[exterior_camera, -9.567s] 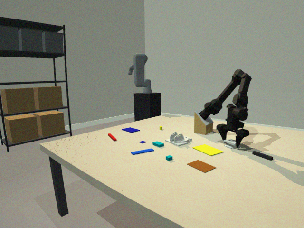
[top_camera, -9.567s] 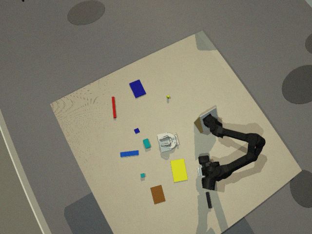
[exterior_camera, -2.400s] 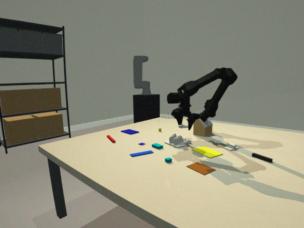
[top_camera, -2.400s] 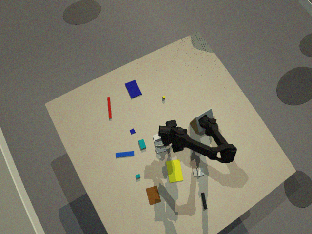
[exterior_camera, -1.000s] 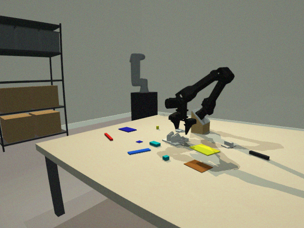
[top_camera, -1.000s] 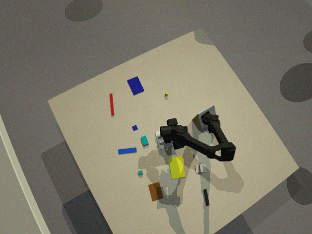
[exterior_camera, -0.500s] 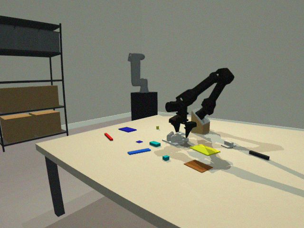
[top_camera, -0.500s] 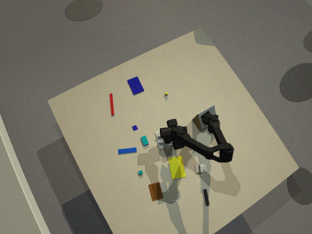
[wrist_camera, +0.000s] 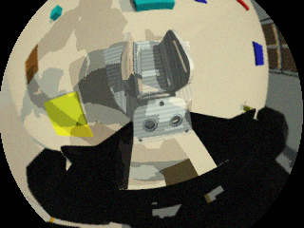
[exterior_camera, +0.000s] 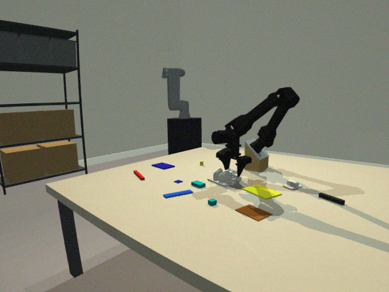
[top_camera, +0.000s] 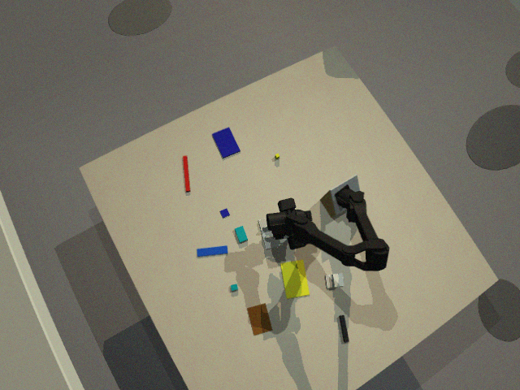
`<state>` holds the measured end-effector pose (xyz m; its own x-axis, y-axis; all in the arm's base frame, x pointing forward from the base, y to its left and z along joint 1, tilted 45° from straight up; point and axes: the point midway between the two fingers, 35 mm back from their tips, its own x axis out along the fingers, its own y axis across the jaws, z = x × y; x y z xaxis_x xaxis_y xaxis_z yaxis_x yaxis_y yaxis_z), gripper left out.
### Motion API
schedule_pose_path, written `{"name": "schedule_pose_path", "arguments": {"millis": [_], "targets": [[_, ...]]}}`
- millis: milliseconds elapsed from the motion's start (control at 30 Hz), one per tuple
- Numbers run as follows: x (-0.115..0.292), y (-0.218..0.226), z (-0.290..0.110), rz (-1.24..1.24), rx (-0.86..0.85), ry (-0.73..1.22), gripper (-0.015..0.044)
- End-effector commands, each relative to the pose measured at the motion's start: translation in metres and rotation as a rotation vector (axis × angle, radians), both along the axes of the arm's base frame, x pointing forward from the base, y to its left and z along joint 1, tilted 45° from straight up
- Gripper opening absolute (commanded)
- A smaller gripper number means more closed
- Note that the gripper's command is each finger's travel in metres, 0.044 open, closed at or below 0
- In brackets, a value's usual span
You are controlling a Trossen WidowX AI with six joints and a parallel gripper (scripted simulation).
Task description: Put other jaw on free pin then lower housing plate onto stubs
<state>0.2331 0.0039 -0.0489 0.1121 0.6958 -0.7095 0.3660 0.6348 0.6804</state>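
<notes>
My gripper (exterior_camera: 233,173) (wrist_camera: 160,120) is shut on the grey housing plate (wrist_camera: 162,109), with a fingertip at each side edge. The plate has two large holes and looks roughly level in the wrist view. It is low over the near end of the pale ribbed base (wrist_camera: 113,62) (exterior_camera: 214,180), though contact cannot be told. Two jaws stand on the base beyond the plate: a narrow pale one (wrist_camera: 127,62) and a darker one (wrist_camera: 177,66), apart at their far ends. The pins, stubs and gear teeth are hidden under the plate. In the top view the arm hides the fingertips.
A yellow sheet (top_camera: 294,279) (exterior_camera: 262,191) (wrist_camera: 68,114) lies beside the base. A teal block (top_camera: 240,234) (exterior_camera: 198,184) is close beyond it. A small white fixture (top_camera: 335,281) (exterior_camera: 292,184) and black bar (top_camera: 344,328) (exterior_camera: 331,198) lie farther off.
</notes>
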Motion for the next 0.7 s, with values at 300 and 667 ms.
{"name": "schedule_pose_path", "arguments": {"millis": [300, 667], "targets": [[0.0003, 0.0025, -0.0018, -0.008, 0.006, 0.006, 0.0351], [0.0005, 0.0038, -0.003, -0.009, 0.006, 0.007, 0.0351]]}}
